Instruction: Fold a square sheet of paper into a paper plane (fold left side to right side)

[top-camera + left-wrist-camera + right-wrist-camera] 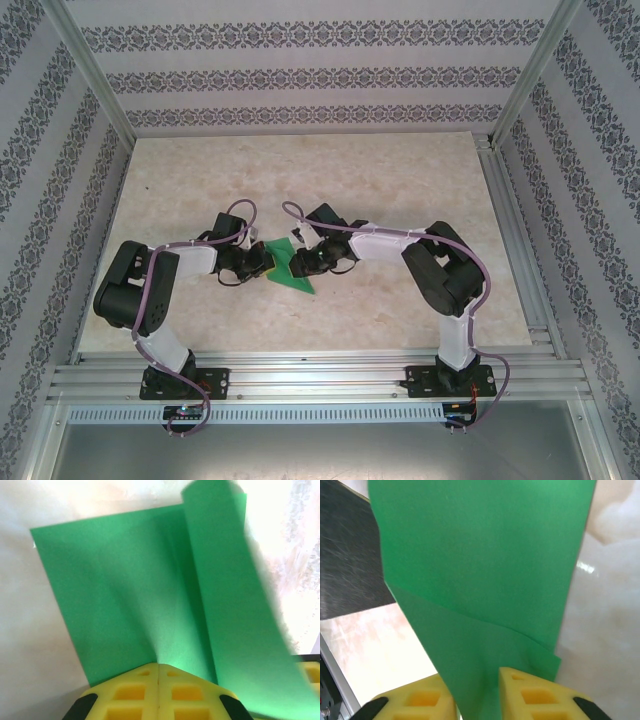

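The square sheet of paper (290, 268) is bright green and lies partly folded at the middle of the table, between my two grippers. In the left wrist view the sheet (125, 580) lies flat with a long flap standing up on its right side. My left gripper (159, 666) has its yellow fingers pressed together at the paper's near edge, where the creases run into the tips. My right gripper (472, 676) stands open, and the raised sheet (480, 555) passes through the gap between its fingers. From above, the left gripper (262, 262) and right gripper (306, 258) face each other across the paper.
The pale marbled table (300, 180) has free room behind and beside the paper. Aluminium rails (320, 375) run along the near edge and the right side. Patterned walls close in the back and both sides.
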Robot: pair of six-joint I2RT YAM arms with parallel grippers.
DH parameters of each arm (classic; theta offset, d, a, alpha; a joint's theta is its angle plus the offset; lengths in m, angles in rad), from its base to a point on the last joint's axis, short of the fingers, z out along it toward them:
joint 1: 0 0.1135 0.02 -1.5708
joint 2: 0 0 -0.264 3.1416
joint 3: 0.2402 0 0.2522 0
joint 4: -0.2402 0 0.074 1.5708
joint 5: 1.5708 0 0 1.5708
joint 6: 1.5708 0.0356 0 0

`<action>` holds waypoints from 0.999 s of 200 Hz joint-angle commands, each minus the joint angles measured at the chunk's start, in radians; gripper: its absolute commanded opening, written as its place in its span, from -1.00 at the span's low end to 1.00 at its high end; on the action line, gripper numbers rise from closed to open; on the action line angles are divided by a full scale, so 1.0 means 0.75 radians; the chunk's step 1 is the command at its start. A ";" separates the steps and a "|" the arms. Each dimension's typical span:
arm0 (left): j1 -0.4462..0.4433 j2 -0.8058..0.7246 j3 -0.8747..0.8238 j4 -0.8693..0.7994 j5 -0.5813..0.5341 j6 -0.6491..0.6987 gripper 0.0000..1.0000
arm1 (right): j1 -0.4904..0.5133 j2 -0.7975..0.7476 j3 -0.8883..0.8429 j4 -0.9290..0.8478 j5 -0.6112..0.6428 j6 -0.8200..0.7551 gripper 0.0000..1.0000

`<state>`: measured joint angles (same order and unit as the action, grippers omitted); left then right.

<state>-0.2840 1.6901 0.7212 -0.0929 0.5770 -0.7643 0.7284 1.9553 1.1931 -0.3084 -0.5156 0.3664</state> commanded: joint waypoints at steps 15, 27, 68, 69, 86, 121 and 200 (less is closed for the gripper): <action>-0.010 0.035 0.007 -0.009 -0.073 0.042 -0.98 | -0.017 -0.012 0.084 -0.082 0.030 -0.068 -0.38; -0.010 0.035 0.007 -0.012 -0.078 0.045 -0.98 | -0.018 -0.004 0.105 -0.098 0.032 -0.076 -0.37; -0.011 0.033 0.011 -0.026 -0.084 0.053 -0.98 | -0.019 -0.003 0.142 -0.128 0.033 -0.090 -0.31; -0.011 0.033 0.010 -0.026 -0.084 0.052 -0.98 | -0.019 -0.002 0.143 -0.128 0.033 -0.090 -0.31; -0.013 0.033 0.010 -0.029 -0.084 0.055 -0.98 | -0.020 -0.019 0.156 -0.150 0.033 -0.099 -0.30; -0.012 0.032 0.011 -0.032 -0.086 0.058 -0.98 | -0.022 -0.048 0.170 -0.198 0.043 -0.122 -0.29; -0.016 0.027 0.017 -0.058 -0.101 0.072 -0.98 | -0.022 0.024 0.204 -0.204 -0.047 -0.138 -0.74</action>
<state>-0.2848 1.6913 0.7250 -0.0937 0.5690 -0.7383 0.7235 1.9514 1.3056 -0.4610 -0.5102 0.2852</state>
